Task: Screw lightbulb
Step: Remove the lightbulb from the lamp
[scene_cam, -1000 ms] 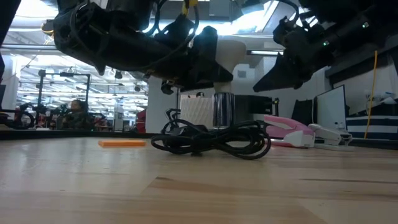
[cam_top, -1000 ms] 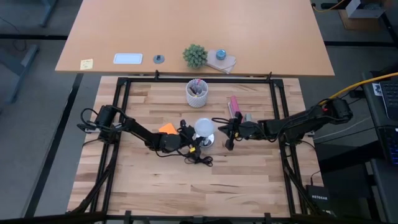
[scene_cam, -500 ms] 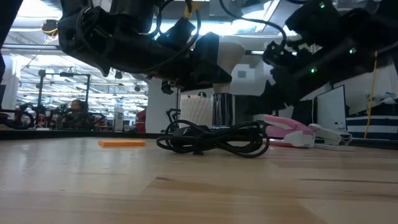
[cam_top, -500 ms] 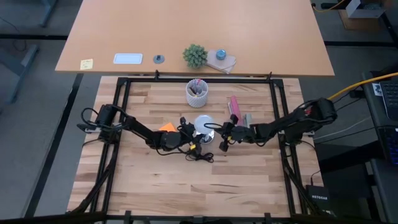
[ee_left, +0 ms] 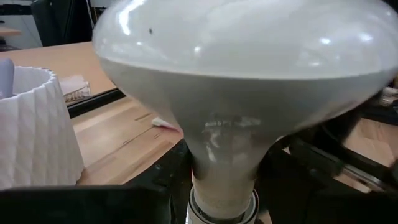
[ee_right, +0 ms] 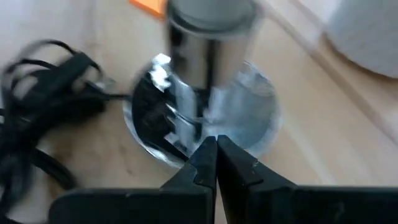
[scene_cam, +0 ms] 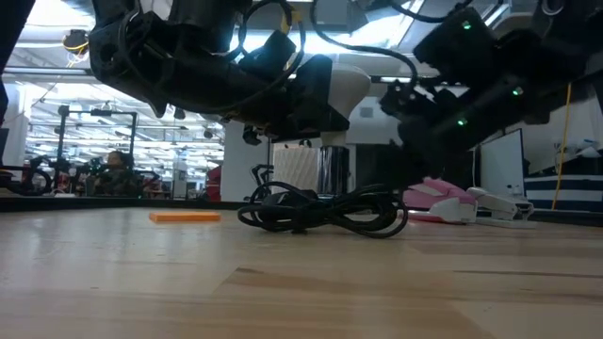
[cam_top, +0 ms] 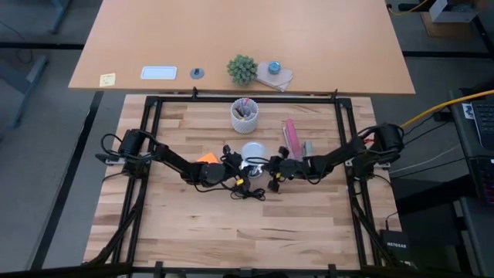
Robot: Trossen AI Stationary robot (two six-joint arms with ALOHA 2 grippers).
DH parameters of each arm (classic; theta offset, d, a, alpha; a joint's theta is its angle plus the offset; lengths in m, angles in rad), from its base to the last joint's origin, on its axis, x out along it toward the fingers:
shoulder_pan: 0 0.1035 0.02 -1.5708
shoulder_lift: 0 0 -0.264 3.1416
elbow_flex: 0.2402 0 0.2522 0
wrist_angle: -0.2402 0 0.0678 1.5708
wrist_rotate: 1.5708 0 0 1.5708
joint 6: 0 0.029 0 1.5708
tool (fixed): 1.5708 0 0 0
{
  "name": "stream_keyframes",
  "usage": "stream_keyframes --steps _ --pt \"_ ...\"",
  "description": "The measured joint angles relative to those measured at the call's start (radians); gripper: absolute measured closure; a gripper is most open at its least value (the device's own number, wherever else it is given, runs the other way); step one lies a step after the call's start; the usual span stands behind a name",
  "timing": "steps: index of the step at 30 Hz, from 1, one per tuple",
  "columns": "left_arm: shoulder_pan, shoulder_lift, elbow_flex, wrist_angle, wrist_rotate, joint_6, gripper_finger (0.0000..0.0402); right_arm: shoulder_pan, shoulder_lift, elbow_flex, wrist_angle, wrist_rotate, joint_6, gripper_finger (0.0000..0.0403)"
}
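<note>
While my left gripper (cam_top: 241, 171) is clamped around the narrow neck of the lightbulb (cam_top: 252, 153), the bulb stands upright, wide rounded end up, with its greyish base down in the round silvery fitting (ee_right: 205, 121) near the middle of the butcher-block table (cam_top: 231, 224). My right gripper (cam_top: 272, 176) has its two fingers pressed together on nothing, tips just beside the fitting's shiny base plate.

Nearest in the low view is bare wood planking, then one tangle of black cord (scene_cam: 325, 209) lying in front of the fitting, touching the tabletop. One flat orange card (scene_cam: 185, 217) lies beside my left arm. One pink stapler (scene_cam: 435, 201) lies on the right side of the fitting, with a grey object just beside it that I cannot identify.

Farther back on the same table stands one white ribbed cup of pens (cam_top: 245, 114), well apart from the bulb.

Beyond my table is a second, paler desk (cam_top: 332, 46). On it sit one small green potted plant (cam_top: 241, 69), one yellow sticky note (cam_top: 107, 79), one white flat rectangular item (cam_top: 158, 73), one small round dark item (cam_top: 197, 73), and a small brownish pad with a blue-grey disc on top (cam_top: 274, 71).

Past everything, the low view shows a wide workshop hall with ceiling lights, and one monitor (scene_cam: 501, 162) at the right.
</note>
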Motion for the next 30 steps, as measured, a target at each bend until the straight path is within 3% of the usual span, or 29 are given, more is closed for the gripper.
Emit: stream_keyframes --steps 11,24,30 --pt "-0.001 0.000 -0.002 -0.042 -0.036 -0.019 0.0259 -0.001 0.159 0.145 0.002 -0.146 0.036 0.0391" --pt "-0.021 -0.005 0.004 -0.169 -0.115 -0.234 0.0257 0.000 0.197 0.188 -0.026 -0.149 0.108 0.0391" --pt "-0.048 -0.004 0.004 -0.173 -0.154 -0.236 0.0260 0.001 0.187 0.186 -0.014 -0.154 0.107 0.0393"
